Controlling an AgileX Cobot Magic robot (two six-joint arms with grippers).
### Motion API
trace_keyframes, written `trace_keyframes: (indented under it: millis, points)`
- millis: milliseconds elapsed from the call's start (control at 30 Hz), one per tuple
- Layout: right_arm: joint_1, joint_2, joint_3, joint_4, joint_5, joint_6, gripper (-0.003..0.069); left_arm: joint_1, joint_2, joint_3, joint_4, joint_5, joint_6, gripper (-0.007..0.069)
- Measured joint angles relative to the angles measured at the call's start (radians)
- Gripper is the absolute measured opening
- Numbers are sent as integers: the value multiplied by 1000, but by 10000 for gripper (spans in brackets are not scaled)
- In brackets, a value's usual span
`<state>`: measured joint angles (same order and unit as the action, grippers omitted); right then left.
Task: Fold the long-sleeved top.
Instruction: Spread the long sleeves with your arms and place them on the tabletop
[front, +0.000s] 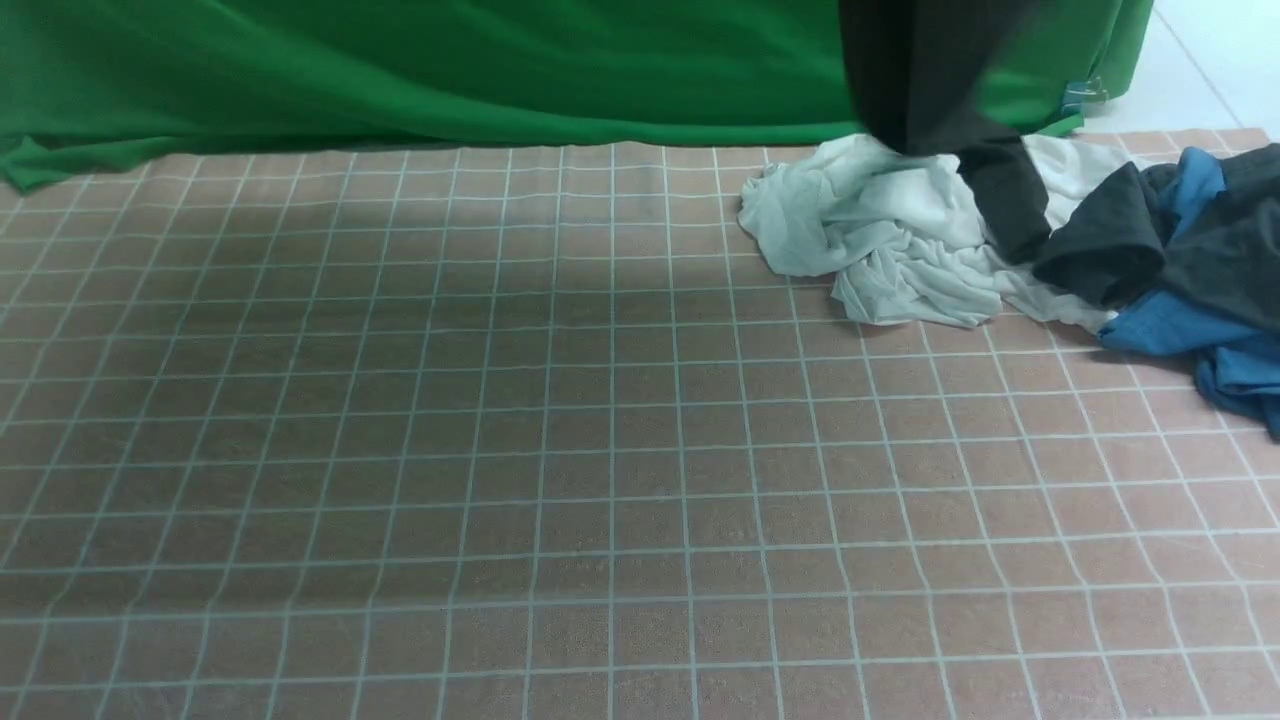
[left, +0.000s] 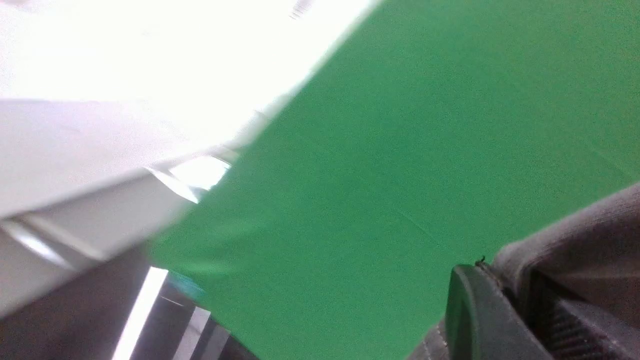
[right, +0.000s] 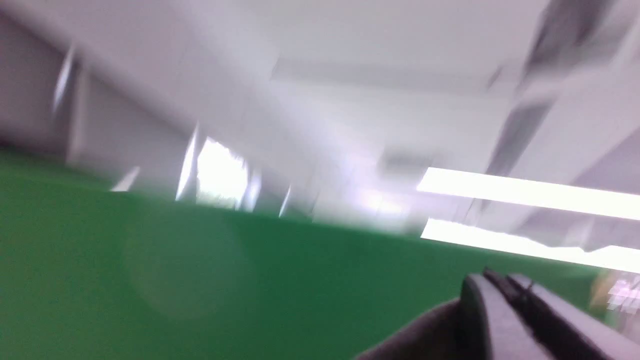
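Note:
The long-sleeved top (front: 930, 80) is black and hangs from above the front view's upper right. Its lower end (front: 1010, 215) drapes onto the heap of clothes at the back right. Neither gripper shows in the front view. In the left wrist view my left gripper (left: 515, 280) is shut on a fold of the dark fabric (left: 590, 235), which bulges over the finger (left: 475, 310). In the right wrist view my right gripper (right: 500, 280) is shut on a thin edge of the same dark fabric (right: 420, 335). Both wrist cameras face the green backdrop and the ceiling.
A crumpled white garment (front: 880, 240) lies at the back right under the hanging top. Beside it are a charcoal-grey garment (front: 1110, 240) and a blue one (front: 1180, 325). A brown gridded mat (front: 500, 450) covers the table. A green cloth (front: 400, 70) hangs behind.

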<state>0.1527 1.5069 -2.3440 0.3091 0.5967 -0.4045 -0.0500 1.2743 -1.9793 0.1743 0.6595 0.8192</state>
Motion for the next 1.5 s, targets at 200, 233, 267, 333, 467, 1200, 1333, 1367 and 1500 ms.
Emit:
trace_keyframes:
  millis: [200,233,267,333,467,1200,1333,1367,1500]
  points:
    - [0,-18,474,1,521,109,34,-8,-95,621,59,225,11,37]
    - [0,-32,529,6,551,122,34,-8,-106,706,59,243,10,37]
    - [0,-64,657,11,593,133,34,-8,-123,804,59,262,8,37]
    - [0,-136,804,18,600,156,34,-8,-156,967,48,300,-11,37]
    - [10,-293,997,31,573,191,34,-8,-186,1147,9,331,-63,37]
    - [79,-169,1112,-212,81,282,34,3,-208,1278,97,-2,-275,37]
    - [79,22,1112,-410,-111,318,61,3,-203,1278,61,-38,-275,37]
    - [79,46,1112,-435,-116,321,81,3,-203,1278,56,-41,-275,37]
    - [79,80,1112,-481,-87,329,242,3,-203,1278,40,-43,-275,37]
